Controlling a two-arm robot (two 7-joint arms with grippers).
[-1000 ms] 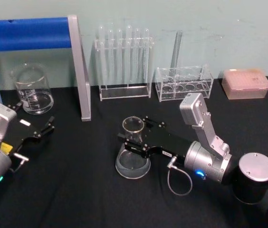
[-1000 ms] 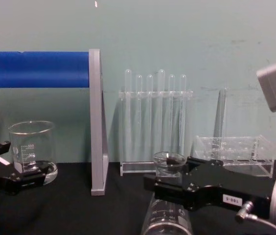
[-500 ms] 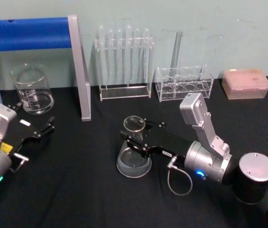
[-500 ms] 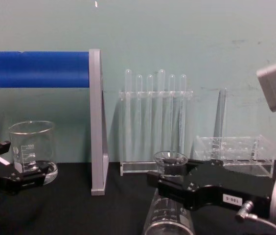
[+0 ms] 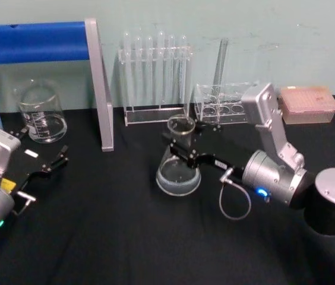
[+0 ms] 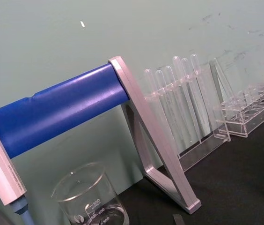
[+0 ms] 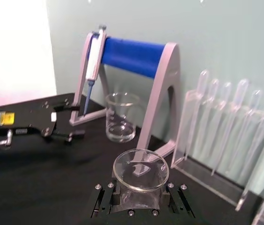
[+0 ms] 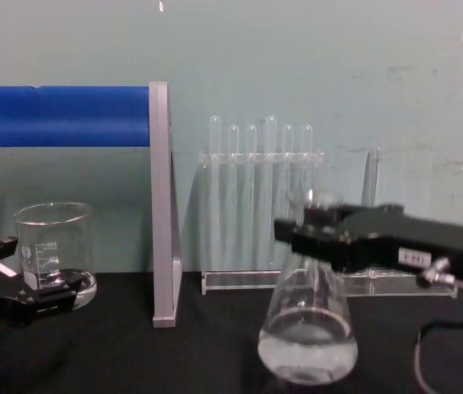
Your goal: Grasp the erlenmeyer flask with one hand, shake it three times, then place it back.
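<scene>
The erlenmeyer flask point(image 5: 179, 169) is clear glass with a little clear liquid in its wide base point(image 8: 307, 341). It hangs upright a little above the black table, in front of the test tube rack. The hand, my right gripper point(image 5: 182, 145), is shut on the flask's neck just under the lip, its black fingers point(image 8: 314, 238) reaching in from the right. In the right wrist view I look down into the flask's round mouth point(image 7: 140, 172) between the jaws. My left gripper point(image 5: 43, 148) rests open and empty at the table's left, near the beaker.
A glass beaker point(image 5: 40, 113) stands at the back left under a blue-barred pipette stand point(image 5: 37, 41). A rack of test tubes point(image 5: 154, 77), a low clear rack point(image 5: 227, 101) and a pink tip box point(image 5: 307, 104) line the back wall.
My right gripper has risen, carrying the flask up off the table. The left arm has stayed still.
</scene>
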